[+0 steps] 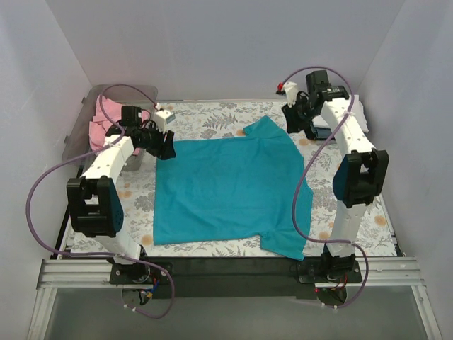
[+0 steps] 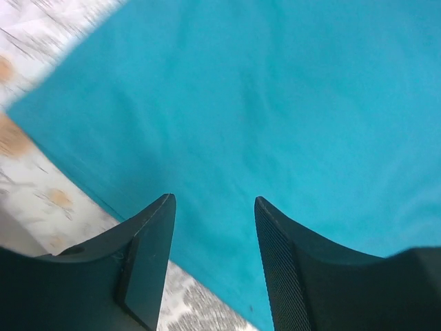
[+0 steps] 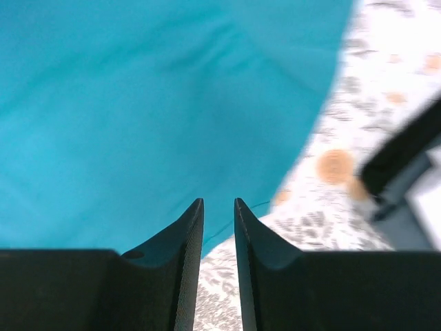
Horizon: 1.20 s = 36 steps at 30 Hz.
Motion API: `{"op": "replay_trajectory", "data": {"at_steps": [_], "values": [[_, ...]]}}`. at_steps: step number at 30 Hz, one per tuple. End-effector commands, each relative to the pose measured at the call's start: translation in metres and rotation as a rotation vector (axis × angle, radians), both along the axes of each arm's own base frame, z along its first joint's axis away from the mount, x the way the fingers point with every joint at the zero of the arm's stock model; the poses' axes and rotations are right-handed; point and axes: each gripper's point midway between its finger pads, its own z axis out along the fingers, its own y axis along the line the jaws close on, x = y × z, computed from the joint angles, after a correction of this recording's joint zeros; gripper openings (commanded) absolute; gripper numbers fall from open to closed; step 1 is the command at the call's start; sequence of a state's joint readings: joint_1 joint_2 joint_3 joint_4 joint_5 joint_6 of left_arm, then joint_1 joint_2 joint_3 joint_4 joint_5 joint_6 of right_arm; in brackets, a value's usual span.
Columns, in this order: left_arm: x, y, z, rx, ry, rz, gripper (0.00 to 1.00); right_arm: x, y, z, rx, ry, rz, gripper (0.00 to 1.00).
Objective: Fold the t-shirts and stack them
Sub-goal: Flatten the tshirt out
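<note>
A teal t-shirt [image 1: 226, 188] lies spread flat on the floral table cloth [image 1: 212, 117], its sleeves at the far right and near right. My left gripper [image 1: 167, 150] hovers over the shirt's far-left corner. In the left wrist view this gripper [image 2: 215, 200] is open, with teal cloth and some of the table cloth below it. My right gripper [image 1: 293, 126] is just right of the far sleeve. In the right wrist view its jaws [image 3: 218, 201] stand a narrow gap apart, holding nothing, over the teal edge [image 3: 138, 103]. A pink t-shirt [image 1: 99, 127] lies bunched at the far left.
The pink shirt rests in a clear plastic bin [image 1: 81, 124] at the far-left corner. Something white [image 1: 357, 112] lies behind the right arm at the far right. White walls close in three sides. A black strip [image 1: 226, 265] runs along the near edge by the arm bases.
</note>
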<state>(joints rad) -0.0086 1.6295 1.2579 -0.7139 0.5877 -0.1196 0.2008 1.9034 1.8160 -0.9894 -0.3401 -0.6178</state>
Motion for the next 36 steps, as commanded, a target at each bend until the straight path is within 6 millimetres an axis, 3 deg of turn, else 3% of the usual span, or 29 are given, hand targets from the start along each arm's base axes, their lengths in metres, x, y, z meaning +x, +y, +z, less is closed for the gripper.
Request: {"op": "replay_trajectory", "data": {"at_steps": [1,2,3,4,5,9,14,21,27,30,36], "values": [[0.065,-0.003,0.034,-0.099,-0.123,0.152,0.49,0.06,0.002,0.017,0.094,-0.029,-0.207,0.3],[0.075,-0.003,0.029,-0.108,-0.108,0.17,0.49,0.077,-0.003,0.0,0.066,-0.023,-0.248,0.3],[0.086,-0.001,0.032,-0.119,-0.12,0.209,0.5,0.092,-0.005,-0.001,0.064,-0.053,-0.273,0.29],[0.099,0.013,0.041,-0.125,-0.146,0.254,0.5,0.102,-0.005,-0.004,0.063,-0.066,-0.295,0.29],[0.107,0.013,0.037,-0.128,-0.148,0.263,0.51,0.117,-0.007,-0.01,0.054,-0.089,-0.323,0.29],[0.13,0.02,0.036,-0.123,-0.165,0.317,0.52,0.142,-0.014,-0.028,0.058,-0.131,-0.392,0.31],[0.138,0.024,0.018,-0.098,-0.155,0.332,0.53,0.17,-0.013,-0.047,0.108,-0.174,-0.436,0.41],[0.146,0.027,-0.005,-0.09,-0.113,0.357,0.55,0.192,-0.009,-0.09,0.134,-0.149,-0.486,0.49],[0.146,0.025,-0.016,-0.093,-0.084,0.359,0.56,0.205,-0.003,-0.112,0.163,-0.174,-0.508,0.52],[0.145,0.027,-0.017,-0.086,-0.085,0.359,0.57,0.208,0.005,-0.121,0.152,-0.181,-0.491,0.55],[0.154,0.03,-0.024,-0.077,-0.069,0.377,0.57,0.208,0.016,-0.118,0.159,-0.193,-0.442,0.64]]}}
